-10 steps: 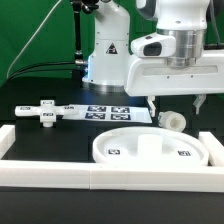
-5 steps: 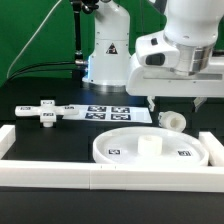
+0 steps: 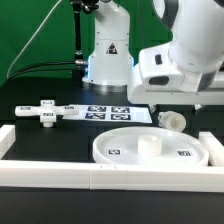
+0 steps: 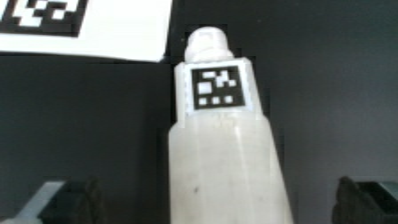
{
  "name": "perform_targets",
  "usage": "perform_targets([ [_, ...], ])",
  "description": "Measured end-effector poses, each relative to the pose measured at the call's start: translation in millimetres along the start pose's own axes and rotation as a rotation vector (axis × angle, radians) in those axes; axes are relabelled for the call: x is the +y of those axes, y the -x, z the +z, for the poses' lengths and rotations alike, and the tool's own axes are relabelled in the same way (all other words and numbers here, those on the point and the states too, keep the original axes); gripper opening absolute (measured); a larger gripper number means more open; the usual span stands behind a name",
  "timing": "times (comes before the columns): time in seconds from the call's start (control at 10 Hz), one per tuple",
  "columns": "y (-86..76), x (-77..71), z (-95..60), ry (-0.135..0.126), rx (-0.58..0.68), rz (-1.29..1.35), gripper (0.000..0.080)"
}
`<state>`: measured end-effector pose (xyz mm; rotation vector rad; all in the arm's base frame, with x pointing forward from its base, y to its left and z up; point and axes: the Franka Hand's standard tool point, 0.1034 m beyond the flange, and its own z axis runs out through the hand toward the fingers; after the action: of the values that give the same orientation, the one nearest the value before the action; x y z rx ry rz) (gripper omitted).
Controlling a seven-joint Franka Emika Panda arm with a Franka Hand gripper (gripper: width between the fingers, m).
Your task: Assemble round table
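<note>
The jaws are standing wide apart, with the white plastic tagged cylinder leg (image 4: 222, 150) lying on the black counter (image 4: 89, 120) midway between them, touching neither.

Over on the exterior view's left, a flat green backdrop (image 3: 35, 30) fills the rear, and thin black cables (image 3: 45, 66) trail across it down toward the black desk (image 3: 50, 142). The desk top is matte and dark under even, soft light, no hard shadows anywhere, and the marker board (image 3: 108, 113) lies flat on it toward the back. A white border rail (image 3: 100, 180) runs along the front edge, and a side rail (image 3: 12, 136) stands at the exterior view's left.
</note>
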<state>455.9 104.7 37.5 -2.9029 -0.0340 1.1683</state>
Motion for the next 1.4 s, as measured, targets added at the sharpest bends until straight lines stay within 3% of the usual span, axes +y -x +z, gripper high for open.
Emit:
perform_targets([
  [0.4, -6.8, 0.9, 19.2, 0.007, -0.228, -0.003, 0.0649],
  [0.5, -12.5, -0.1, 21.9, 0.006, -0.228, -0.005, 0.0649],
  [0.6, -13.9, -1.7, 22.4, 0.007, -0.215, -0.006, 0.0563],
  [0.7, -13.6, -2.5, 23.4, 0.009, -0.216, -0.007, 0.0426],
  [1.4, -11.4, -5.8, 19.2, 0.016, -0.212, -0.018, 0.0406],
])
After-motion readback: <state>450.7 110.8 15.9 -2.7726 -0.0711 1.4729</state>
